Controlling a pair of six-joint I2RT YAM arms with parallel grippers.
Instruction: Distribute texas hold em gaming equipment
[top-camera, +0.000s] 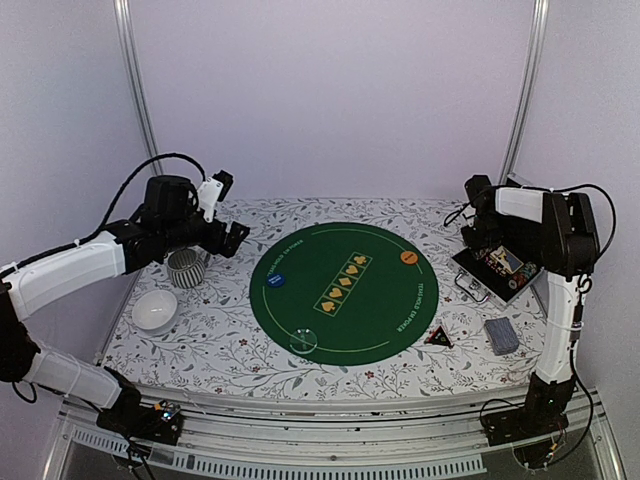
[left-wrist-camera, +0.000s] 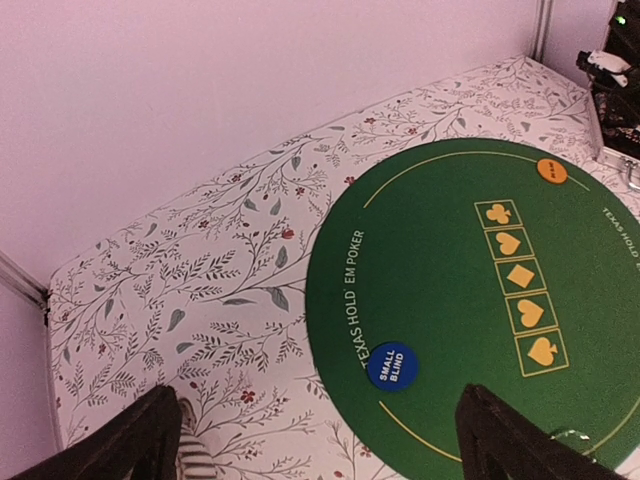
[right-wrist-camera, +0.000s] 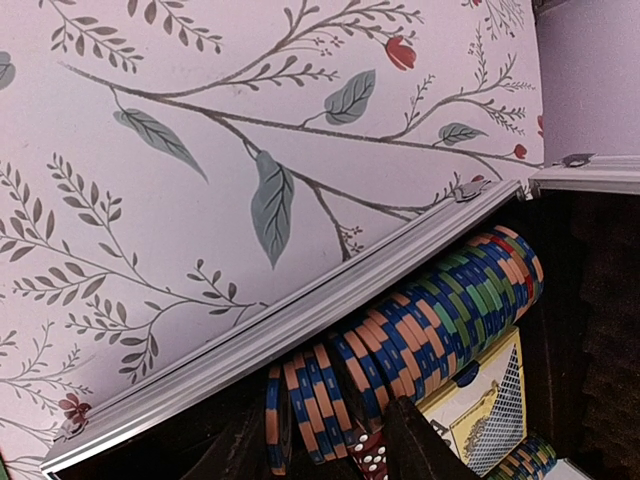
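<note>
The round green poker mat (top-camera: 370, 300) carries a blue "small blind" button (top-camera: 279, 281) on its left and an orange button (top-camera: 408, 257) on its right; both show in the left wrist view, blue (left-wrist-camera: 389, 365) and orange (left-wrist-camera: 551, 171). A whitish chip (top-camera: 303, 340) lies at the mat's near edge. A grey-blue card deck (top-camera: 501, 336) lies at the right. My left gripper (top-camera: 233, 240) (left-wrist-camera: 315, 440) is open and empty above the mat's left edge. My right gripper (top-camera: 478, 243) (right-wrist-camera: 330, 455) is down in the open chip case (top-camera: 495, 272), its fingers open astride several blue-and-orange chips (right-wrist-camera: 345, 390) of a long row.
A striped mug (top-camera: 187, 268) stands just below my left gripper, and a white bowl (top-camera: 155, 310) lies nearer. A small dark triangle (top-camera: 438, 337) lies by the mat's right edge. A red die (right-wrist-camera: 372, 455) and a boxed card pack (right-wrist-camera: 485, 410) sit in the case beside the chip row.
</note>
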